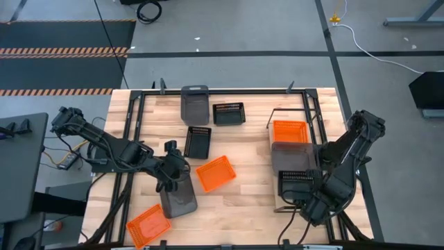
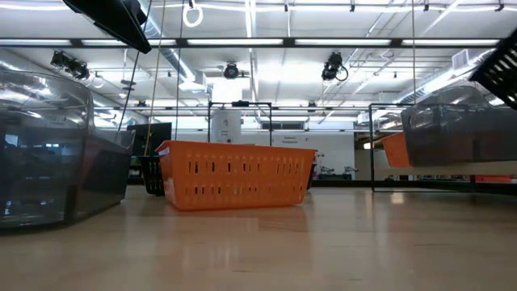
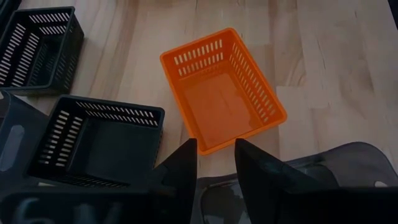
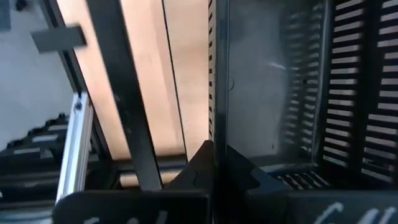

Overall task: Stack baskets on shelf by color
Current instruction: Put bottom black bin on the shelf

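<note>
Lab hall — ceiling cameras (image 2: 334,67), hazard-striped floor (image 1: 62,50).

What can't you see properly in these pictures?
- Left gripper: in the high view the arm covers the fingers, so whether they pinch the grey basket is unclear.
- Right gripper: the arm hides it in the high view.
- Black basket on the shelf: partly under that arm.
- Low view: the front orange basket blocks whatever sits behind it.

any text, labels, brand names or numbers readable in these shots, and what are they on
None can be read.
Pale marks on the left gripper body at the frame's bottom edge: cut off, unreadable.
Similar marks on the right gripper body: cut off, unreadable.
The orange basket and black slatted baskets carry no labels.
</note>
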